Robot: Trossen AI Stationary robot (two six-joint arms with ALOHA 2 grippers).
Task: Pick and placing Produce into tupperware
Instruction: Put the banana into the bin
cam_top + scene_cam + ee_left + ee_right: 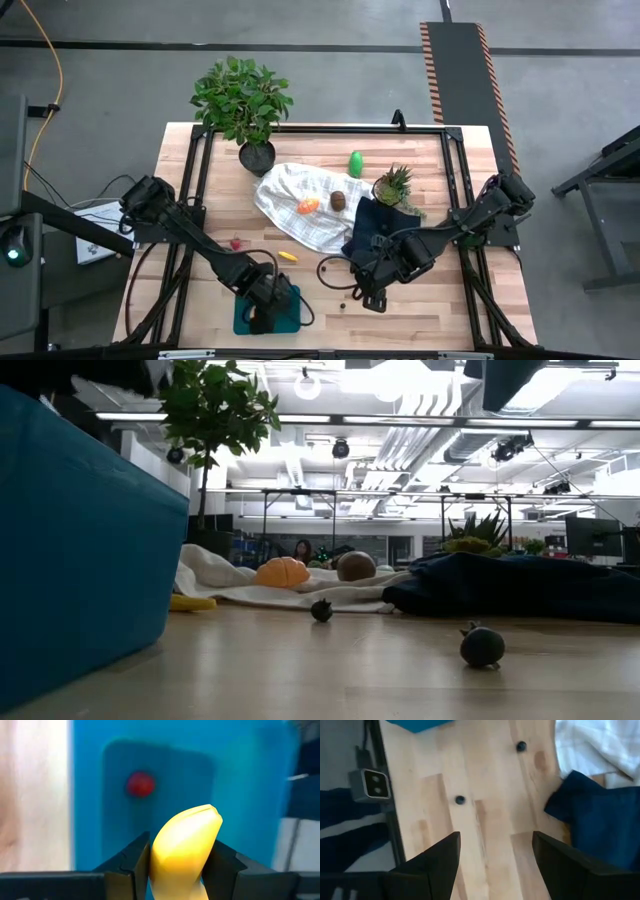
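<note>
Left gripper (pixel 181 870) pinched yellow toy banana (pixel 185 850) over shallow teal plastic container (pixel 290 318) at table's 6 o'clock edge; small red ball (pixel 140 784) lay inside. Right gripper (pixel 495 855) spread, empty, hovered at 5 o'clock above wooden table (pixel 430 300) near two dark berries (pixel 460 799). Orange piece (pixel 308 206), brown kiwi ball (pixel 339 200) rested on white cloth (pixel 300 225), centre.

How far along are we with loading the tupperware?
Done: one small red piece lies in the tupperware. In hand: the left gripper holds a banana over it. Left: orange piece, kiwi, green piece, dark bits. Right gripper open, empty.
</note>
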